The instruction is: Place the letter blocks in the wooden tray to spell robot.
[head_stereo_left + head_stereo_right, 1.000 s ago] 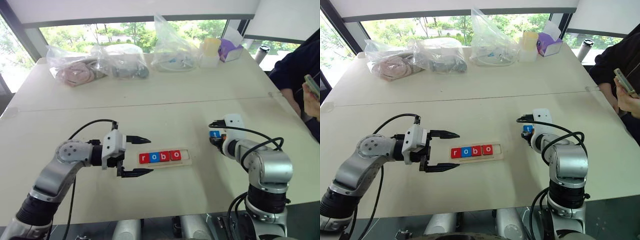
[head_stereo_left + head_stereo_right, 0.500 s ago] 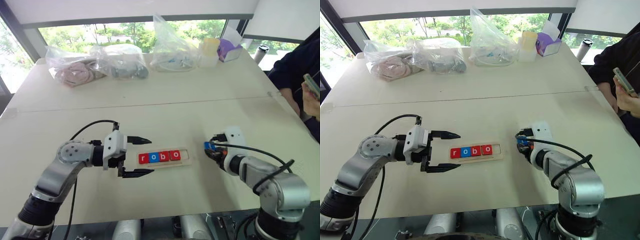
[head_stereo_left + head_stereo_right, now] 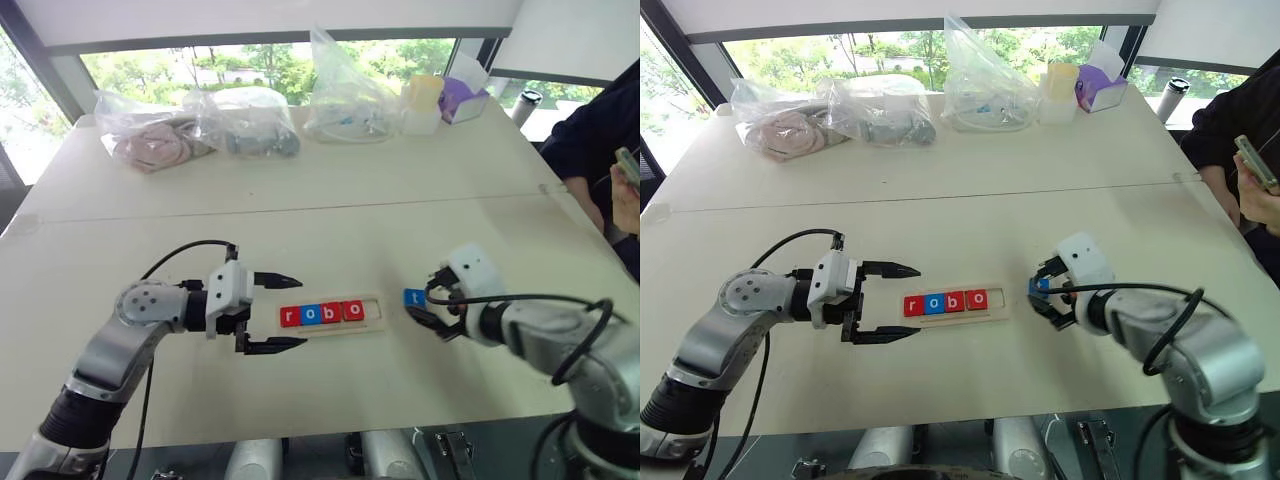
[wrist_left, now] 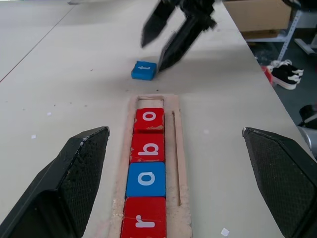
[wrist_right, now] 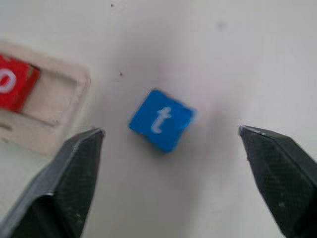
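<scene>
Right claw [image 3: 1044,300] spread over blue block [image 3: 1039,285].

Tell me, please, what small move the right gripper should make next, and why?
Probably lower the open right gripper and close it on the blue t block. That block lies loose on the table just beyond the wooden tray, whose last slot is empty after r, o, b, o.
</scene>
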Controlling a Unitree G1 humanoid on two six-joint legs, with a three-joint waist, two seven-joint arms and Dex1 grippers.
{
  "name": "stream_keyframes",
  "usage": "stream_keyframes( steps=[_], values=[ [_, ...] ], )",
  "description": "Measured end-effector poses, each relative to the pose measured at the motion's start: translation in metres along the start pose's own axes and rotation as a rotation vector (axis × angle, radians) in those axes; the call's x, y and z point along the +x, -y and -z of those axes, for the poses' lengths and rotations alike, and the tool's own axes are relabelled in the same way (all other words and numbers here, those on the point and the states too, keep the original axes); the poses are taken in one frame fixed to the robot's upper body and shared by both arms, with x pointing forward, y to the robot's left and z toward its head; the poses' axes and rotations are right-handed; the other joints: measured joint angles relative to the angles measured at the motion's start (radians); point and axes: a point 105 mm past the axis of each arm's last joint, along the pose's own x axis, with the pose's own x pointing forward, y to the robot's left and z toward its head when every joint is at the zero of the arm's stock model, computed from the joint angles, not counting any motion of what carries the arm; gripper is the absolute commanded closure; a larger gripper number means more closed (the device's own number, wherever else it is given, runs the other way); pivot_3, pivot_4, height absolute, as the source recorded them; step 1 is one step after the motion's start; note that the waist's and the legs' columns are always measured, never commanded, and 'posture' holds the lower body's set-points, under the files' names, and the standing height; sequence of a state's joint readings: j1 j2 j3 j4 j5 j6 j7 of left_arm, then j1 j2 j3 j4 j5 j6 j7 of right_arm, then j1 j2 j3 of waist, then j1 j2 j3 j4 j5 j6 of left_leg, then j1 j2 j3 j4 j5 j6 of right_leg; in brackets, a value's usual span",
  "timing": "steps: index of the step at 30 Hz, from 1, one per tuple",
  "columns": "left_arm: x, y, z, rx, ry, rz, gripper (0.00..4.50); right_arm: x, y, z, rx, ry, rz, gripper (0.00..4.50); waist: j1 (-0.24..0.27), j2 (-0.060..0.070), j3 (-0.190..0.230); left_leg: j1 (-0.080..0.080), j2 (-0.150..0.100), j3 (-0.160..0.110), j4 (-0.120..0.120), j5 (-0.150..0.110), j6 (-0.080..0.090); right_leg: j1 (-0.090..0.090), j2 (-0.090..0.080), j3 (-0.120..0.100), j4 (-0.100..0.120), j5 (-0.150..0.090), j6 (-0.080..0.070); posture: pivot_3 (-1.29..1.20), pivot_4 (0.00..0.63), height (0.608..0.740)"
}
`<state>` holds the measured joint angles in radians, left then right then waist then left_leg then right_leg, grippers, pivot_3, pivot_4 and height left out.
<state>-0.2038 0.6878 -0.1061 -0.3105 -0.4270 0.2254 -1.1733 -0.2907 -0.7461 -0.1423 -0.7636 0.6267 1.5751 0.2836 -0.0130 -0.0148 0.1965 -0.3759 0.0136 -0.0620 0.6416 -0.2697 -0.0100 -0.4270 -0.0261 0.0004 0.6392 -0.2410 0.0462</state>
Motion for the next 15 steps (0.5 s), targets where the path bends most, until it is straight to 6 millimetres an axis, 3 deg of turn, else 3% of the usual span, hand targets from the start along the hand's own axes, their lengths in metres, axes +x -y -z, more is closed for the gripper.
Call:
stream_keyframes(
  steps=[4,8,15],
  values=[
    [0.001,-0.001,0.000,-0.002,0.002,0.002,0.00,0.005,0.002,-0.002,-0.157,0.059,-0.119,0.05,0.002,0.000,0.000,0.000,0.000,0.000,-0.004,-0.001,0.002,0.000,0.001,0.000,-0.005,0.001,0.001,0.00,0.150,0.740],
    [0.002,-0.002,0.002,-0.009,0.007,-0.001,0.00,0.010,-0.024,0.012,-0.338,0.176,-0.412,0.05,-0.003,-0.001,0.000,0.000,0.000,0.002,-0.006,-0.001,0.002,0.001,0.000,0.001,-0.008,0.002,0.006,0.00,0.150,0.740],
    [0.003,-0.004,-0.001,0.007,0.013,-0.001,0.00,0.027,0.002,0.015,-0.369,0.250,-0.461,0.05,-0.001,-0.001,0.000,0.001,0.001,0.003,-0.003,-0.001,0.002,0.001,0.001,0.001,-0.007,0.004,0.001,0.00,0.150,0.740]
  ],
)
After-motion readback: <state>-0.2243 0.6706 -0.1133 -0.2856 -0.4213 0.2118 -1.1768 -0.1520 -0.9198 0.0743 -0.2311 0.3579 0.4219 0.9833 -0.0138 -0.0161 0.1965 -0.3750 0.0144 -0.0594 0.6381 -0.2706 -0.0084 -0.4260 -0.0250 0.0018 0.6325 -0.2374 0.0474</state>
